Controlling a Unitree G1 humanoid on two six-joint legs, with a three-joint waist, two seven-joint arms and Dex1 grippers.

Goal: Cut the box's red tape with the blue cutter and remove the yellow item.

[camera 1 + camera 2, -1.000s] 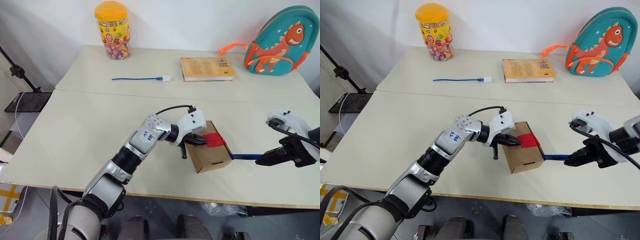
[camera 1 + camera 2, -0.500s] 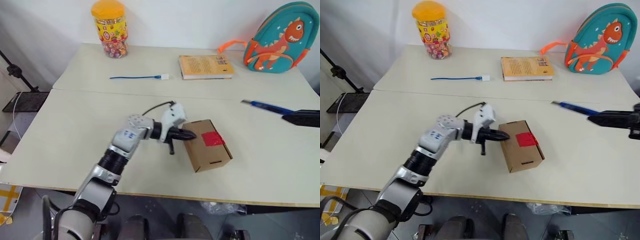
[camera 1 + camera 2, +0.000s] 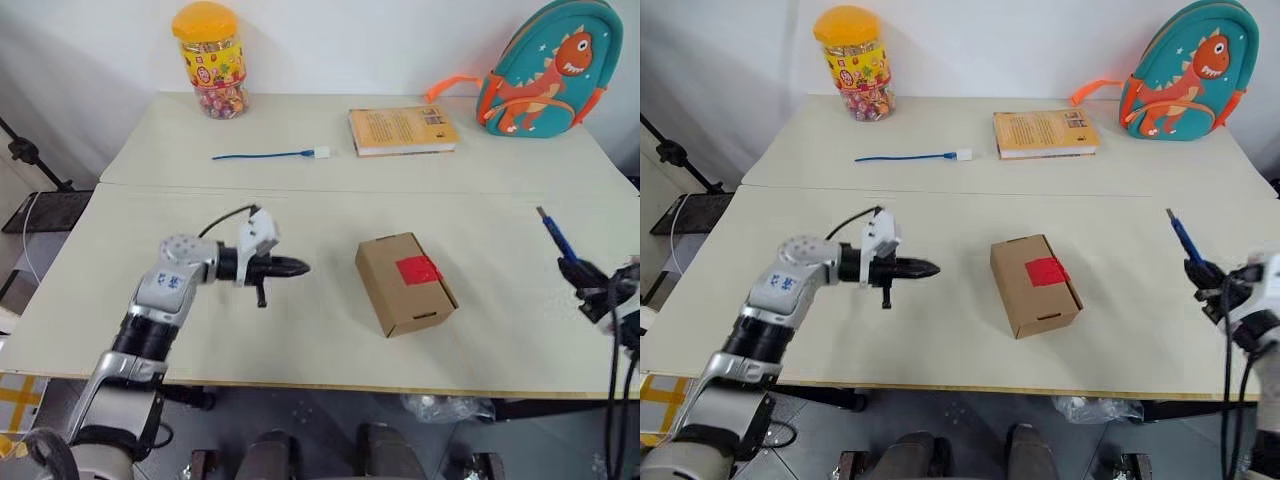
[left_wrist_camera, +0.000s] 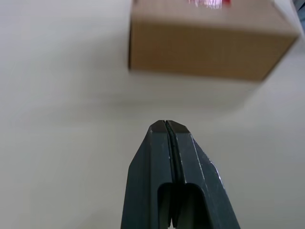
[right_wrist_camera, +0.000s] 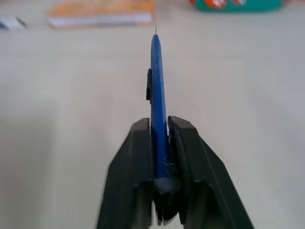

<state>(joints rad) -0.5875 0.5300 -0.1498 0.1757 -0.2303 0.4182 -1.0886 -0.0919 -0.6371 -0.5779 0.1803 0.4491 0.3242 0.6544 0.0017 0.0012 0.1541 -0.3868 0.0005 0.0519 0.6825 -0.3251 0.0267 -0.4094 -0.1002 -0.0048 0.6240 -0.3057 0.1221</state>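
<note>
The brown cardboard box (image 3: 405, 283) lies closed on the near table, with the red tape (image 3: 417, 270) across its lid seam. My left gripper (image 3: 295, 267) is shut and empty. It points at the box (image 4: 209, 52) from the left, a hand's width short of it. At the table's right edge my right gripper (image 3: 585, 285) is shut on the blue cutter (image 3: 553, 235), whose tip points toward the far side. In the right wrist view the cutter (image 5: 157, 81) stands pinched between the two fingers (image 5: 183, 138). The yellow item is hidden.
On the far table stand a yellow-lidded candy jar (image 3: 208, 60), a thin blue cable (image 3: 265, 155) with a white plug, a yellow-orange book (image 3: 402, 130) and a teal dinosaur backpack (image 3: 545, 65). A seam (image 3: 330, 190) joins the two tables.
My left gripper has drawn back leftward off the box. My right gripper has swung the cutter away from the box's right side to the table's right edge, and it now points at the far side.
</note>
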